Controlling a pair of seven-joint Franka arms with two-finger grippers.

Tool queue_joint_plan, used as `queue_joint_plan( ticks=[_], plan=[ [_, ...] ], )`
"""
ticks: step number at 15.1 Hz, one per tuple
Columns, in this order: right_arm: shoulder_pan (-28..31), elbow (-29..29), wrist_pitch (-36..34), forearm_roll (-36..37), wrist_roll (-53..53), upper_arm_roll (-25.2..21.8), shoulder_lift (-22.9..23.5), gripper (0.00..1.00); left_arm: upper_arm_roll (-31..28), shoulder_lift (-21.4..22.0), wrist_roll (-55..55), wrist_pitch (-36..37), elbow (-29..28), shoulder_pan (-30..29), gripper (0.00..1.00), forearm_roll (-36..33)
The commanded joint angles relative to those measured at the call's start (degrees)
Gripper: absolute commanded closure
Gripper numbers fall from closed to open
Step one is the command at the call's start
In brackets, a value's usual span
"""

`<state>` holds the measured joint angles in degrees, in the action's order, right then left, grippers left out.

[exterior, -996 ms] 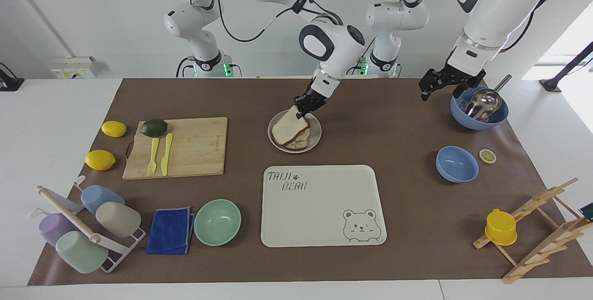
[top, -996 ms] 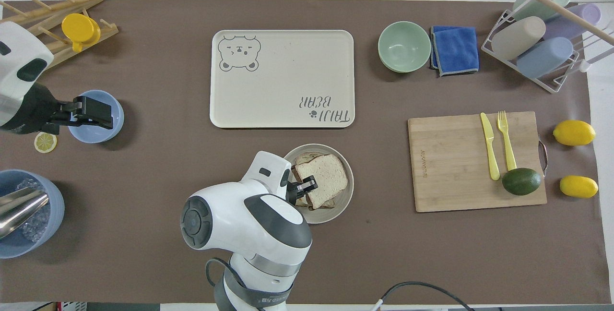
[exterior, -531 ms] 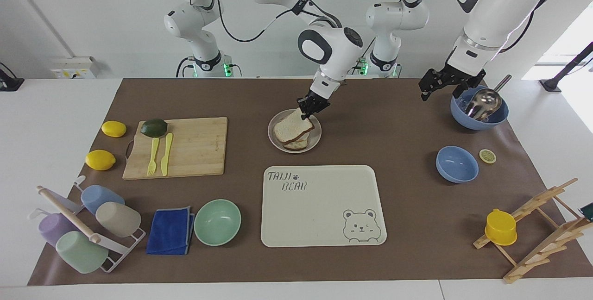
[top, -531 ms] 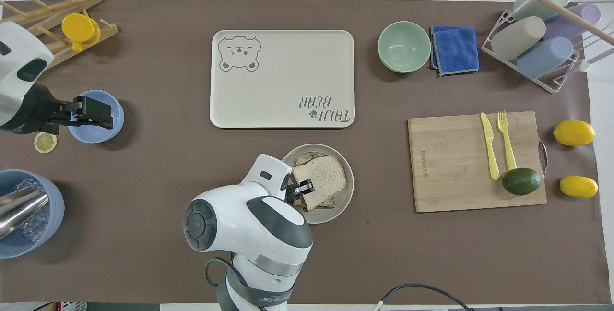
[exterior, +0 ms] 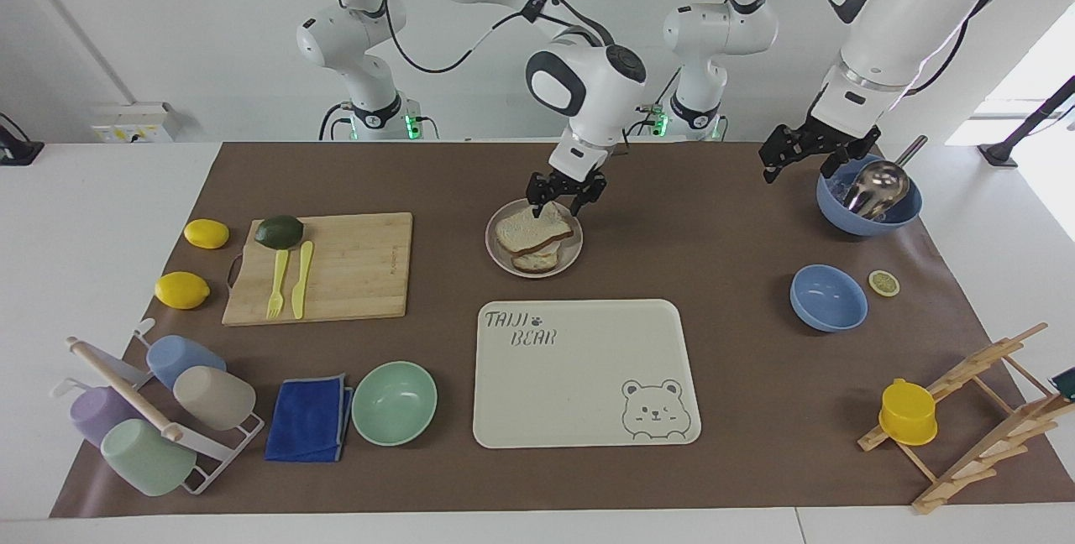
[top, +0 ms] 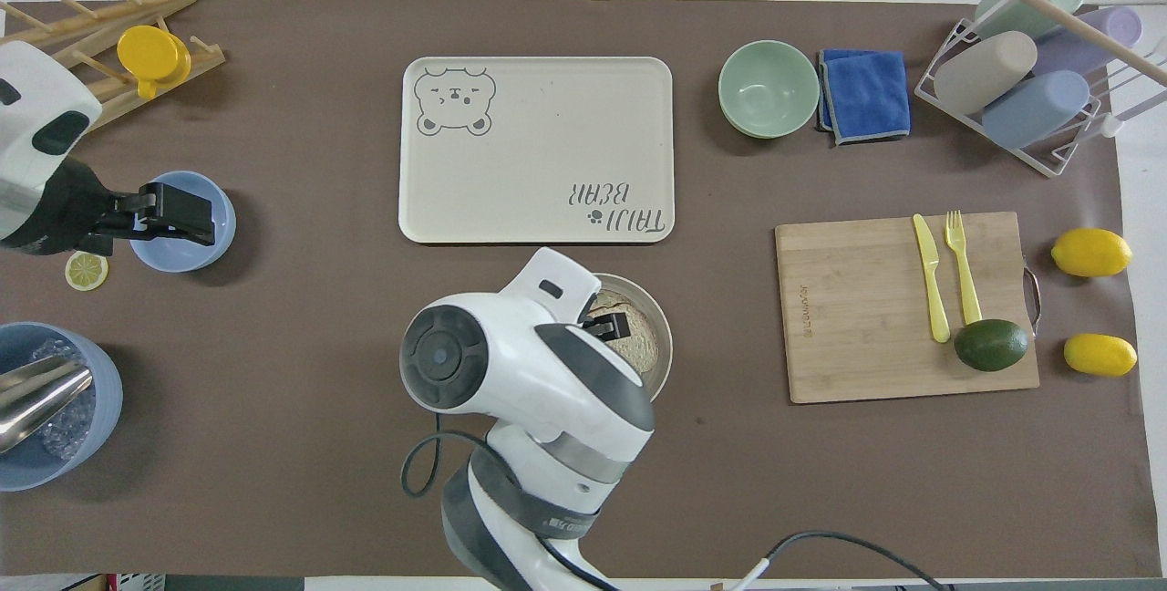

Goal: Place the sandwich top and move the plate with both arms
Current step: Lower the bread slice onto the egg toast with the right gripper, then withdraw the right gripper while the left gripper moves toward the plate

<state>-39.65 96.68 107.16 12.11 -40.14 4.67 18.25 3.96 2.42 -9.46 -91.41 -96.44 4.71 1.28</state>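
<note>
The sandwich top [exterior: 531, 229] lies flat on the sandwich stack on the small round plate [exterior: 572, 259], between the robots and the tray; part of it shows in the overhead view [top: 640, 343] past the arm. My right gripper [exterior: 564, 195] hangs open just above the plate's robot-side edge, clear of the bread. In the overhead view the right gripper [top: 608, 327] and its arm cover much of the plate [top: 665, 356]. My left gripper [exterior: 804, 161] waits open in the air near the small blue bowl, at the left arm's end of the table.
The cream bear tray [exterior: 579, 393] lies just beyond the plate, away from the robots. A large blue bowl with a metal ladle [exterior: 869, 204] and a small blue bowl [exterior: 828, 298] stand near the left gripper. A cutting board [exterior: 336, 267] and a mint bowl [exterior: 394, 402] are toward the right arm's end.
My right gripper let go of the bread slice, which dropped from tilted to flat on the stack. The gripper opened and rose slightly. The left arm stayed still.
</note>
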Motion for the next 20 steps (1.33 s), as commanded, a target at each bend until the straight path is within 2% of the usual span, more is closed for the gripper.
queue_joint_plan(
  ticks=[1,7,9,12,17,20],
  plan=[
    [13.24,1.32,-3.51,-7.86,7.51,0.86,-7.24,0.0,-0.09,1.01,0.24,0.8,-0.41,-0.23,0.0,-0.23],
    [30.92,-1.4,-18.63,-10.52,24.73,0.43,-16.91,0.0,0.34,1.18,0.06,0.88,-0.85,0.74,0.0,-0.23],
    [35.24,-1.93,-21.1,-11.32,31.15,0.08,-18.51,0.0,1.04,1.36,0.06,0.18,-1.73,1.78,0.0,-0.23],
    [35.43,-2.63,-22.43,-9.39,34.78,-3.96,-19.3,0.0,1.05,2.84,-0.73,-1.74,-4.45,5.82,0.0,-0.14],
    [35.96,-2.99,-22.17,-9.82,39.96,-6.08,-19.39,0.0,1.05,5.57,-11.0,-9.82,-13.67,11.97,0.0,2.06],
    [35.87,1.29,-21.47,-9.74,39.53,-6.69,-22.28,0.0,1.14,6.54,-11.98,-14.31,-18.68,13.92,0.0,4.33]
  ],
)
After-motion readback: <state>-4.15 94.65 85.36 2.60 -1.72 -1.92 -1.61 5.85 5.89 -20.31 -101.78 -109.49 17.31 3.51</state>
